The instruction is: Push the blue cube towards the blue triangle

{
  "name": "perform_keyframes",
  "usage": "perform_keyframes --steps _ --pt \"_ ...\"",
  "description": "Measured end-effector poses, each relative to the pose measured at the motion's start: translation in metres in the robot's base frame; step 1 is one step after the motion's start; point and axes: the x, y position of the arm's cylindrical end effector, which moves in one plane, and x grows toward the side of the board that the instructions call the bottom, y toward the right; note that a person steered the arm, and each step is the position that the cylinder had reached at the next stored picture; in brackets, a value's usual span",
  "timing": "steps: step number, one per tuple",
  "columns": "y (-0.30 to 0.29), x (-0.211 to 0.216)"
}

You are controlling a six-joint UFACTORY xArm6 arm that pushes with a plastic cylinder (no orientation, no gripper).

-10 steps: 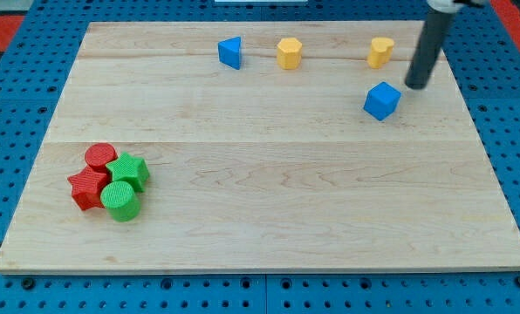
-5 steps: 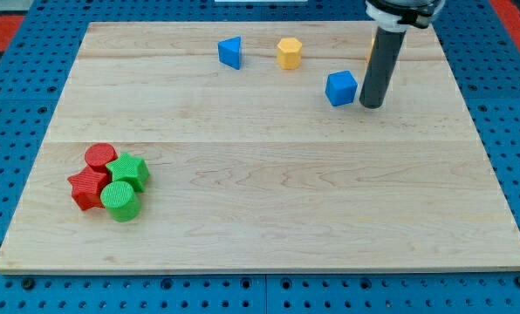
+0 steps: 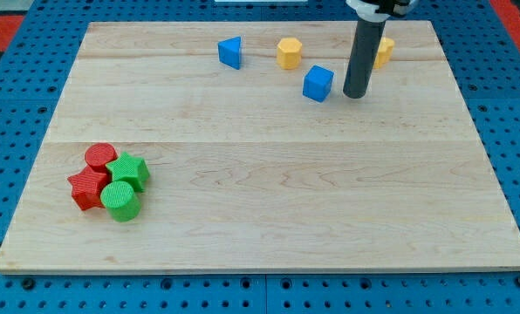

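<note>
The blue cube (image 3: 318, 84) lies on the wooden board (image 3: 260, 192) near the view's top, right of centre. The blue triangle (image 3: 230, 52) lies further to the view's left, near the top edge. My tip (image 3: 354, 93) stands just to the view's right of the blue cube, with a small gap showing between them. The dark rod rises from the tip to the view's top.
A yellow hexagon block (image 3: 289, 53) sits between the blue triangle and the cube, slightly above them. Another yellow block (image 3: 383, 51) is partly hidden behind the rod. A cluster of two red (image 3: 89, 187) and two green (image 3: 120, 200) blocks lies at the view's lower left.
My tip has swept to the view's left and pushed the blue cube left and slightly up, from the board's right side towards the yellow hexagon and the blue triangle.
</note>
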Motion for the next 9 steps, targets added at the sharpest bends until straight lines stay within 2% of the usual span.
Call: perform_keyframes --steps 1,2,4,6,7,8,9 --pt "-0.031 -0.011" --pt "-0.087 -0.011" --pt "-0.142 -0.034" --pt "-0.245 -0.034" --pt "-0.267 -0.02" --pt "-0.271 0.03" --pt "-0.294 0.023"
